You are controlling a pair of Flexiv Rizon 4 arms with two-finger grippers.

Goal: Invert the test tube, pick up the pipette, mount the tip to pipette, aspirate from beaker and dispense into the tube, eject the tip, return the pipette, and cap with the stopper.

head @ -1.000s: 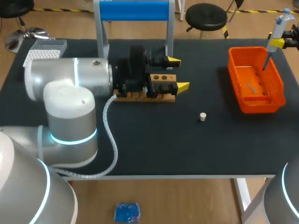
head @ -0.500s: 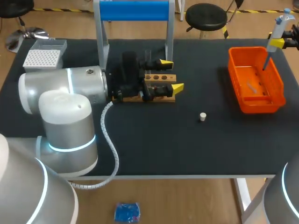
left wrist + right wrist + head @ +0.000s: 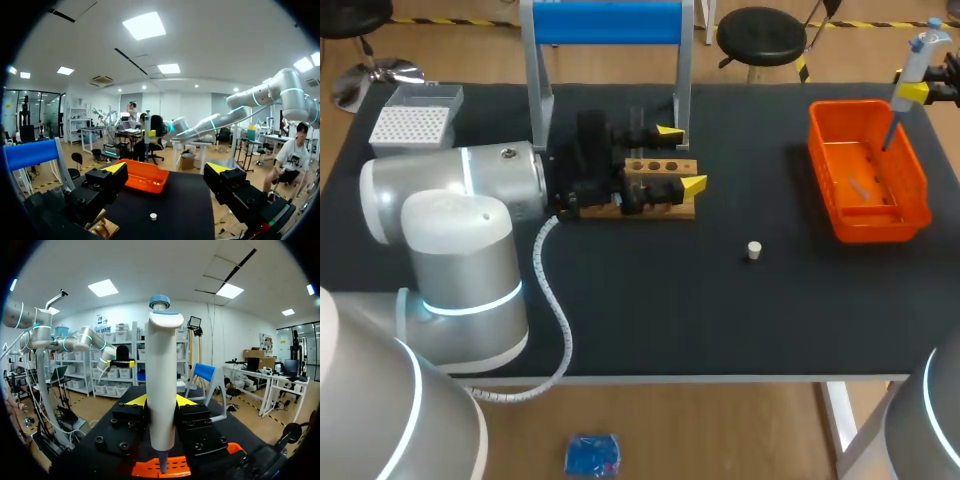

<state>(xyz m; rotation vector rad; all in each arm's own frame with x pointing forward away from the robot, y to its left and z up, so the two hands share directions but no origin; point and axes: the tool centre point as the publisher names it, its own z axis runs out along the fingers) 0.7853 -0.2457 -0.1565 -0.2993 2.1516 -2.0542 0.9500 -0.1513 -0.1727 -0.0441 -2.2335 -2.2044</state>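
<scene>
Looking down from the head view, we find much of the scene blocked by our own left arm (image 3: 455, 215). Its black wrist covers the left end of the wooden rack (image 3: 665, 168) in the middle of the bench (image 3: 720, 310). We can just pick out the test tube there.

The left claw (image 3: 681, 158) is open, with its yellow tips far apart at the rack's right end and nothing between them. How high it hangs above the rack is hard to judge from above. The left wrist view shows only a corner of the rack (image 3: 104, 228), under and beside one finger. Ahead of the claw (image 3: 166, 169) in that view lie the small white stopper (image 3: 153, 216) and the orange basket (image 3: 144, 176).

In the head view the stopper (image 3: 754, 250) sits alone on the bench, right of the rack and well apart from the basket (image 3: 832, 190). A tip box (image 3: 412, 125) stands at the far left corner, and a blue stand (image 3: 607, 22) rises behind the rack.

At the far right, the right claw (image 3: 915, 93) is cut off by the view's edge. We can see the pipette (image 3: 910, 65) leaning over the basket's far end. The right wrist view settles it. The claw (image 3: 161, 401) grips the pipette (image 3: 161, 370) upright between both fingers, and its point hangs over the basket (image 3: 145, 469).
</scene>
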